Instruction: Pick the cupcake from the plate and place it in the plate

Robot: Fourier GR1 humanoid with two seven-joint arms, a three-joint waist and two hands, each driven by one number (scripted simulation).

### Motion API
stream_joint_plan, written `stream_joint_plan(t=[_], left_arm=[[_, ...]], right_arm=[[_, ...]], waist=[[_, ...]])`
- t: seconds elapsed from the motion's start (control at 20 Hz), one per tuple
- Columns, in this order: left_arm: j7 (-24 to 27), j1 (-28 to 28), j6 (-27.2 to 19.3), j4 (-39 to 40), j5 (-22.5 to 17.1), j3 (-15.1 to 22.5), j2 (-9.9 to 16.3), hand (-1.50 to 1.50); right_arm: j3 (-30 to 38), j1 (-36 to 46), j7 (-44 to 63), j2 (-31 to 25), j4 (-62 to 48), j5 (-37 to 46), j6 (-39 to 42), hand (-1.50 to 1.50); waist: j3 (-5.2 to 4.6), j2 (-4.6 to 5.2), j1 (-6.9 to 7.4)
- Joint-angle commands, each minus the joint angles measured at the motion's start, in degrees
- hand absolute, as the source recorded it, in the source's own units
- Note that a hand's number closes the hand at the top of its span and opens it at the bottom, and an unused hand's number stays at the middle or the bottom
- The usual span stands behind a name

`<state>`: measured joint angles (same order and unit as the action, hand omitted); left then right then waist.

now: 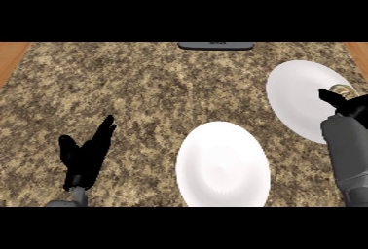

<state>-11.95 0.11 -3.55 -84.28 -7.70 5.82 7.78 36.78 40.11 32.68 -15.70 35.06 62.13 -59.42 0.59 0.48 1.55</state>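
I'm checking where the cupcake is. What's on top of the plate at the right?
On the right plate, the cupcake peeks out near its right edge. The right hand covers most of it, hiding the grip.

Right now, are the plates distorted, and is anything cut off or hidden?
Head view: both plates look taller than wide; the near plate runs off at the bottom edge. The far plate is partly covered by the right hand, which hides most of the cupcake. The left hand shows whole.
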Motion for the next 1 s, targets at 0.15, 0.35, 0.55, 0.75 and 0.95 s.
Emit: stream_joint_plan(t=[0.15,0.35,0.55,0.75,0.95], left_arm=[[-0.6,1.1,0.8,0.5,-0.5,-0.5,0.5,0.0],[1.4,3.2,0.0,1.8,0.4,-0.2,-0.9,0.0],[-2.0,0.3,-2.2,1.3,1.4,-0.1,-1.9,0.0],[-0.8,2.4,-0.5,1.6,1.1,-0.5,-1.0,0.0],[-0.7,2.6,-1.0,0.8,1.4,0.0,-2.1,0.0]], right_arm=[[0.9,-2.7,-18.4,1.2,8.5,-18.4,-7.4,-1.5],[0.4,-7.7,-26.2,4.6,15.4,-29.7,-6.7,-1.5],[-1.8,-16.4,-29.9,8.3,28.9,-38.6,1.7,-1.5],[-5.8,-23.4,-35.4,14.1,36.5,-43.9,6.1,-1.5],[-15.8,-33.8,-31.4,15.5,45.8,-44.2,6.6,-1.5]], waist=[[-0.26,-0.01,-0.5],[-0.41,-0.27,-1.08],[-0.53,-0.73,-2.35],[-0.55,-0.7,-2.15],[-0.62,-0.82,-2.33]])
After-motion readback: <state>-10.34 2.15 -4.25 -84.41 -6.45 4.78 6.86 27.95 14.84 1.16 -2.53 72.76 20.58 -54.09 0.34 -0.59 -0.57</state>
